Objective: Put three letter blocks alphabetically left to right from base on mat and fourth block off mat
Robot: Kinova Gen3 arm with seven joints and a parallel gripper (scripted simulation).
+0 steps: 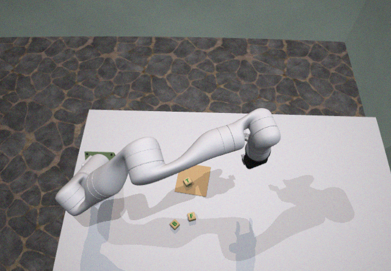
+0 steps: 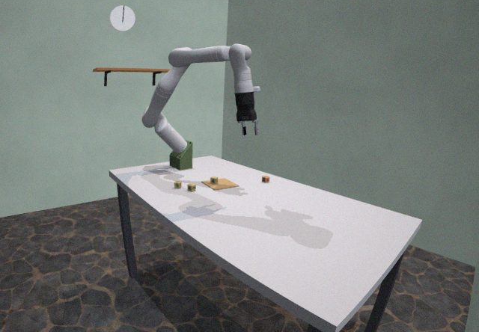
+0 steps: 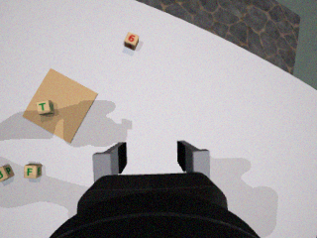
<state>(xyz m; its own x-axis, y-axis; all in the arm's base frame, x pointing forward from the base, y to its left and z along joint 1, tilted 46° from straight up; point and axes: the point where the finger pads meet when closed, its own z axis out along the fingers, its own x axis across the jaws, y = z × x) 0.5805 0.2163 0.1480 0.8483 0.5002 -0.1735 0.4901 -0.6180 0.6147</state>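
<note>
The tan mat lies near the middle of the white table. The T block sits on the mat near its left side. The B block and the F block lie close together on the table, off the mat. A fourth block with a red mark lies on the table beyond the mat, apart from it, and it also shows in the exterior view. My gripper hangs high above the table, pointing down, open and empty. The wrist view shows its fingers wide apart over bare table.
The arm's green base stands at one end of the table. The arm's upper links hide part of the table behind the mat in the top view. A wall shelf hangs behind the arm.
</note>
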